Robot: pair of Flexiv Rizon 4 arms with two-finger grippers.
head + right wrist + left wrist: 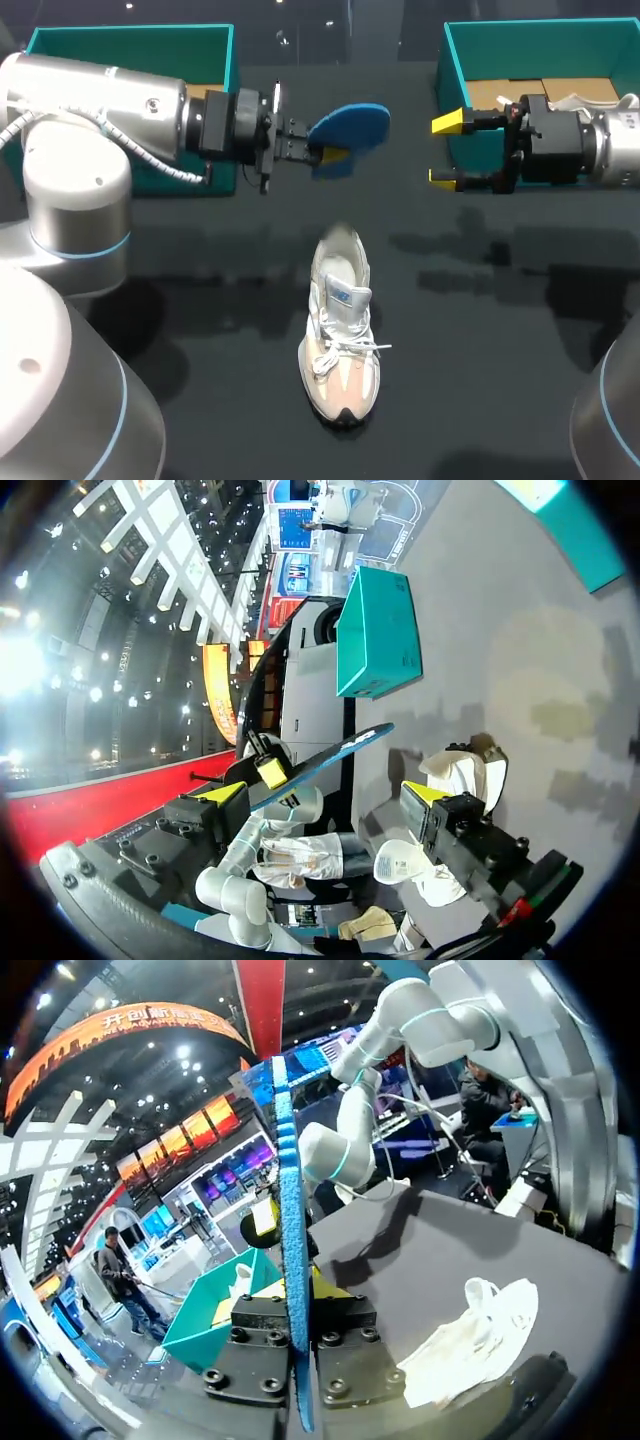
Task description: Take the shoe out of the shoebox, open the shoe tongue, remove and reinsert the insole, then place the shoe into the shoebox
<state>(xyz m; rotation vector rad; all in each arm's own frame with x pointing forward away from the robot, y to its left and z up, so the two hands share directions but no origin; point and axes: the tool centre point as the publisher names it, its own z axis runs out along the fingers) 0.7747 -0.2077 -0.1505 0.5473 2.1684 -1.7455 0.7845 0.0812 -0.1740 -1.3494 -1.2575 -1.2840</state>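
Beyond shoe (340, 335), left fingers (334, 155) pinch blue insole (352, 122); right fingers (447, 122) spread wide.

the table (200, 300) is a dark, matt, smooth sheet with a faint sheen. the shoe (340, 340) has a pale cloth upper, smooth beige panels at the toe and white woven laces. the insole (290, 1210) is blue with a rough, pebbled face, possibly foam. the left shoebox (130, 45) and the right shoebox (540, 38) are matt teal card, and plain brown card lies inside the right one. the left arm (90, 100) wears a smooth, glossy silver shell. the left gripper (297, 1292) has a matt black metal body with bolt heads. the right gripper (443, 150) has smooth yellow plastic tips.
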